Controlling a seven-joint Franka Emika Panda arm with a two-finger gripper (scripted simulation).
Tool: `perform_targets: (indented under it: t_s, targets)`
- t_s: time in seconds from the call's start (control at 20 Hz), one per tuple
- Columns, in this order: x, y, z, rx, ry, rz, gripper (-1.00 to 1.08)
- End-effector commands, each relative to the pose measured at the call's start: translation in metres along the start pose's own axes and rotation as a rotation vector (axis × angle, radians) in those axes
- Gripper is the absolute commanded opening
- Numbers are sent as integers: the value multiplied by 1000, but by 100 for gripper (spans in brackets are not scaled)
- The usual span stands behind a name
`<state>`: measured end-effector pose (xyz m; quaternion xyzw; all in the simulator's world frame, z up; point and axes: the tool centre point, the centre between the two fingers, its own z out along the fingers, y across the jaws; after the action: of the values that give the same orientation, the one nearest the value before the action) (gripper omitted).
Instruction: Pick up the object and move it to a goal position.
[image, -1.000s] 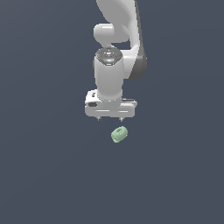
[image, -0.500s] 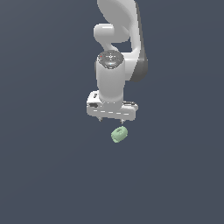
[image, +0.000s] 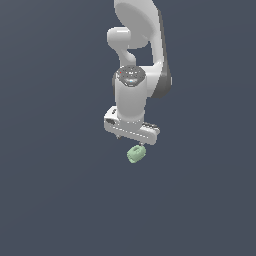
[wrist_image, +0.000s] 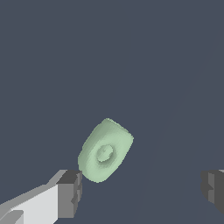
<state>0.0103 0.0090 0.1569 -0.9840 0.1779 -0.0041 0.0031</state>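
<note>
Pale mint object (image: 135, 154) (rounded, dented face showing) lies tilted, ungrasped.

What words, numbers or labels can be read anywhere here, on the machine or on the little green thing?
None: no readable text in either view.
The arm is plain white, with only tiny unreadable specks on its dark round cap.
The end effector is unmarked.
The green block bears only a round dent.

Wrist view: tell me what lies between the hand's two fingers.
Mostly bare floor. The block sits off-centre, next to one finger, not squarely in the open hand.
</note>
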Motion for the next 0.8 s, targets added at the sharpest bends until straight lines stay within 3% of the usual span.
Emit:
perform_targets:
  t_s: [0.0,0.75]
  targets:
    - [-1,-3,5,0,-1,65,100]
    - [-6,-22,35,-5,-6,438,100]
